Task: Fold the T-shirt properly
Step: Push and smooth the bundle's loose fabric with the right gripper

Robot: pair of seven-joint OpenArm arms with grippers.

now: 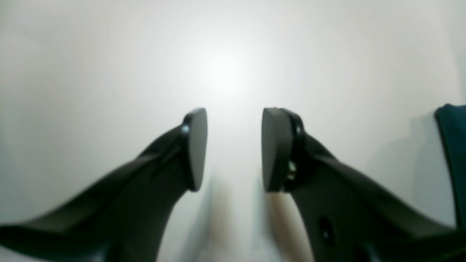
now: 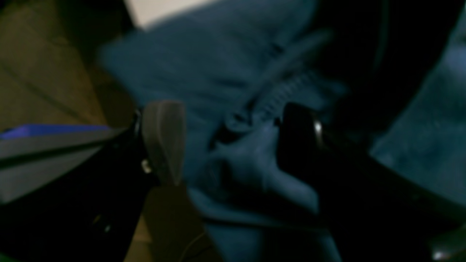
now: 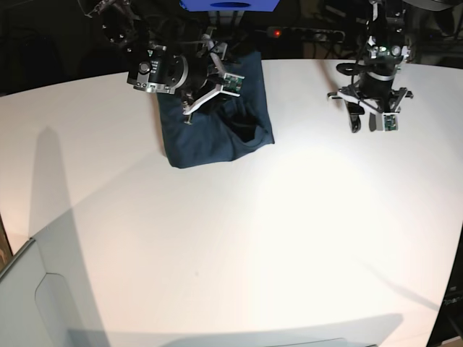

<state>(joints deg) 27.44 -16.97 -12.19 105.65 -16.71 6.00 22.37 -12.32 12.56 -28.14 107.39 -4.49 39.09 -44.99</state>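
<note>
- Left wrist view: left claw (image 1: pixel 234 149), two black fingers with flat dark pads (image 1: pixel 196 145), jaws apart with bare space between them, holding nothing. Beneath it the white table (image 1: pixel 109 72), brightly lit, with a glare spot just beyond the fingertips. At the right edge, a narrow strip of dark blue cloth, an edge of the T-shirt (image 1: pixel 453 145), well apart from the claw.
- Right wrist view: picture dark and blurred. Right claw (image 2: pixel 229 142), jaws spread wide, one pad greyish on the left, the other black on the right. Dark navy T-shirt (image 2: pixel 218 65) fills most of the frame, rumpled; a ribbed band, seemingly the neckline, runs diagonally just beyond the fingertips. A raised fold of cloth lies between the jaws; whether the pads touch it cannot be told. A sliver of white table (image 2: pixel 164 9) shows at the top; brownish floor (image 2: pixel 43 72) at the left.
- Base view: white table (image 3: pixel 253 253) fills the frame. T-shirt (image 3: pixel 210 134) lies at the far side, left of centre, gathered into a rough rectangle, its far edge at the table's far rim. Right claw (image 3: pixel 206 97), on this view's left, sits over the shirt's far part. Left claw (image 3: pixel 365 123), on this view's right, hangs over bare table, pointing down, well apart from the shirt. A blue object (image 3: pixel 230 5) stands beyond the table's far rim.
</note>
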